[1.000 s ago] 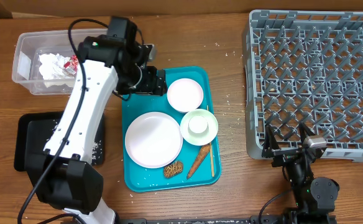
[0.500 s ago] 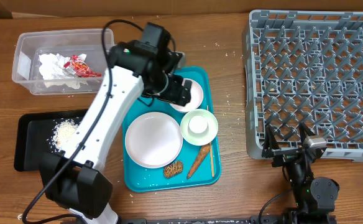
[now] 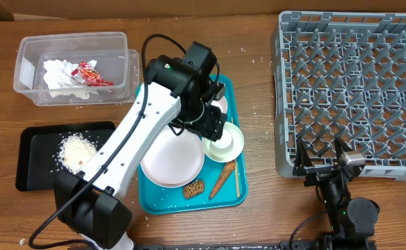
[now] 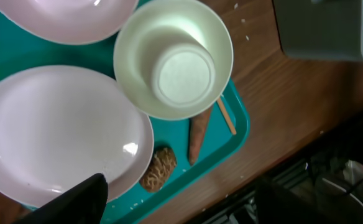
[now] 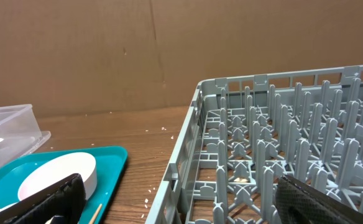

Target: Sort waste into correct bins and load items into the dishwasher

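Observation:
My left gripper (image 3: 215,128) hangs open and empty over the teal tray (image 3: 151,201), right above the small white bowl (image 3: 224,142) with an upturned cup (image 4: 184,70) in it. The large plate (image 3: 171,157) lies beside the bowl, and a smaller plate (image 3: 219,104) is half hidden under the arm. A brown ridged lump (image 4: 158,168) and a carrot piece (image 4: 197,138) lie at the tray's front. The clear tub (image 3: 74,42) holds the napkin (image 3: 59,72) and red wrapper (image 3: 90,72). Rice (image 3: 74,147) sits on the black tray (image 3: 29,177). My right gripper (image 3: 322,165) stands open at the grey rack's (image 3: 352,90) front edge.
A thin wooden stick (image 3: 236,176) lies along the teal tray's right side. Loose rice grains are scattered on the wood table (image 3: 258,114) between the tray and the rack. In the right wrist view the rack wall (image 5: 188,155) stands close ahead.
My left arm has swung right from beside the clear tub to above the bowl on the teal tray, uncovering the black tray with rice. The right arm has not moved.

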Action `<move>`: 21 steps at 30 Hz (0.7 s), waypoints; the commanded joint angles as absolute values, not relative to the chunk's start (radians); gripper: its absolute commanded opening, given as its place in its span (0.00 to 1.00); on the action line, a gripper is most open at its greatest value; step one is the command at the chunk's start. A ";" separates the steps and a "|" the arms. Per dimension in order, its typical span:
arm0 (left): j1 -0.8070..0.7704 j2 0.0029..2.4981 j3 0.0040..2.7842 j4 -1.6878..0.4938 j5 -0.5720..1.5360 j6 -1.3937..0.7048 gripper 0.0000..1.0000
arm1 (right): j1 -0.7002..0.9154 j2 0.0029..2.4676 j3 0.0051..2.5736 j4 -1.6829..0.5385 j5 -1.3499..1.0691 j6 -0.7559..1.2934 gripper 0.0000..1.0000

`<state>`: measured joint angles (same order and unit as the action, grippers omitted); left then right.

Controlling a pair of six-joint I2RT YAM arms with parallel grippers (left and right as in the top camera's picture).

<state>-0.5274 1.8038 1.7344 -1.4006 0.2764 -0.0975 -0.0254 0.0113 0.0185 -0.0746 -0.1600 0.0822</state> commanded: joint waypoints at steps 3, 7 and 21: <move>-0.576 1.811 1.728 -1.452 0.194 -0.150 0.78 | -0.028 0.006 0.008 -0.069 -0.159 0.081 1.00; -0.596 1.811 1.728 -1.487 0.077 -0.241 0.78 | -0.028 0.006 0.008 -0.069 -0.159 0.081 1.00; -0.258 1.799 1.728 -1.401 -0.153 -0.537 1.00 | -0.028 0.006 0.008 -0.069 -0.159 0.081 1.00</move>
<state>-0.3660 1.8038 1.7340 -1.4052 -0.0708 -0.4145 -0.0254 0.0113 0.0185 -0.0746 -0.1600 0.0818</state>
